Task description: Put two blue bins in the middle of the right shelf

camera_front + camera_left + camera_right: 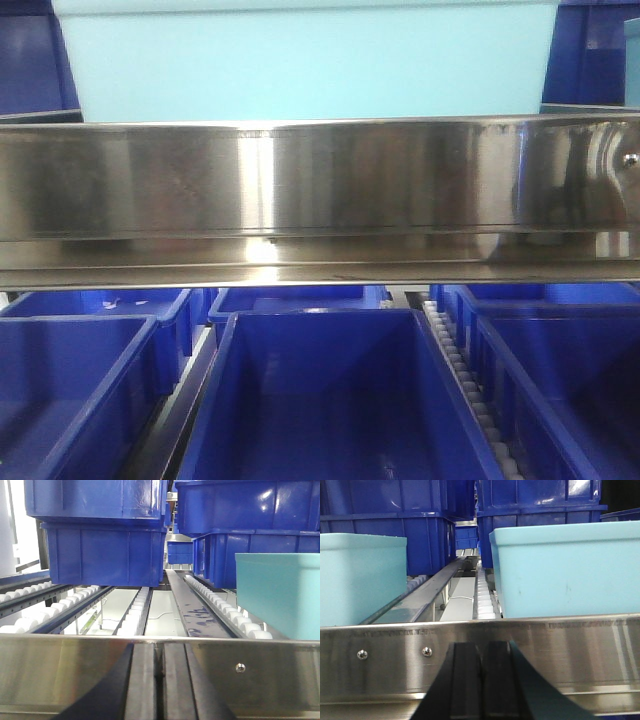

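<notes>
Left gripper point(160, 652) and right gripper point(480, 650) fill the foreground, both pinched shut on nothing, tips right up at a steel rail point(260, 670). Blue bins point(105, 550) sit stacked further back on the rollers point(135, 620), past the teal bins point(565, 575).

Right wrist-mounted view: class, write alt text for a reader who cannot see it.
The right tool, shut, sits low centre before a steel rail. Beyond it, a roller track runs between a left turquoise bin and a right turquoise bin, with dark blue bins stacked behind.
</notes>
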Available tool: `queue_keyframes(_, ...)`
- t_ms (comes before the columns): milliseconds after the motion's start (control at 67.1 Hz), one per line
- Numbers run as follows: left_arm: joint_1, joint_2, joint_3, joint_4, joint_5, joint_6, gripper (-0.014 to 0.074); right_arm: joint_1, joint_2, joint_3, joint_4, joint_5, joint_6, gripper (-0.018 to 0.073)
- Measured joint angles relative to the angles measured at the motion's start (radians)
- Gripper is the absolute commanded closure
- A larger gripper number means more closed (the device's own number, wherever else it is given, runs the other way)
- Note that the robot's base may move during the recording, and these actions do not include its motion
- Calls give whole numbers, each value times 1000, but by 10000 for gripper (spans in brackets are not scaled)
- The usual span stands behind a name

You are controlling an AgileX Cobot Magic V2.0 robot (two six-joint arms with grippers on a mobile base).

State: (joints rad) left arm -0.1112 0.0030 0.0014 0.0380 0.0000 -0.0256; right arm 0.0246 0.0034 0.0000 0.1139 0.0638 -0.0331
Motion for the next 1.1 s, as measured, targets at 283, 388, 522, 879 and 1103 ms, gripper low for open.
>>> queue_keyframes(283,0,0,0,0,0,0,707,0,0,0,0,0,0,721)
queue_keyframes(388,0,0,0,0,0,0,707,0,0,0,0,0,0,721)
queue_keyframes(522,0,0,0,0,0,0,707,0,0,0,0,0,0,721)
queue_keyframes(879,0,0,0,0,-22,0,707,0,0,0,0,-49,0,721)
queue_keyframes(1103,0,0,0,-47,-166,0,707,0,0,0,0,-98,0,721)
